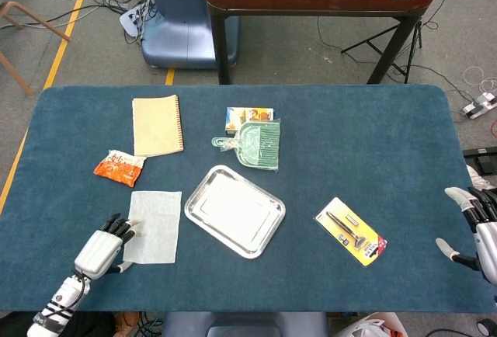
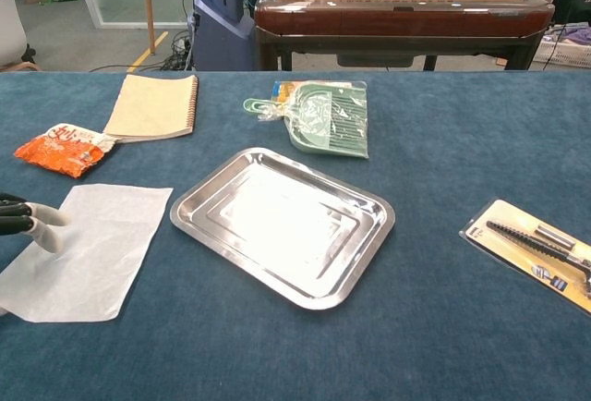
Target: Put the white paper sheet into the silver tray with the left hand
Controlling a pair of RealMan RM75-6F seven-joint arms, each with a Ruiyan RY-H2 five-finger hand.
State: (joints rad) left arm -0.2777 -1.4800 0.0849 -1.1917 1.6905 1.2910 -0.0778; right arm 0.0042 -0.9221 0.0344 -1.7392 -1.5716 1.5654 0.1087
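Table (image 1: pixel 373 143) covered in dark blue cloth, bearing every item in the scene. Silver tray (image 1: pixel 234 210) (image 2: pixel 283 224), lying near the centre of the table with nothing in it. White paper sheet (image 1: pixel 153 226) (image 2: pixel 85 249), flat on the cloth just left of the tray and apart from it. Spiral notebook (image 1: pixel 158 125) (image 2: pixel 151 106), tan cover up, toward the far left. Green dustpan (image 1: pixel 256 144) (image 2: pixel 323 118) in clear wrap, beyond the tray, resting partly over a small printed box (image 1: pixel 248 117). Yellow blister card (image 1: pixel 351 231) (image 2: pixel 542 250) holding a dark tool, right of the tray. Orange snack packet (image 1: pixel 119 168) (image 2: pixel 59 149), between the notebook and the sheet. Left hand (image 1: pixel 102 246) (image 2: pixel 23 221), at the sheet's left edge, fingers spread with the tips lying over the paper's margin, nothing held. Right hand (image 1: pixel 478 228), at the table's right edge, well apart from every item, fingers apart and holding nothing.
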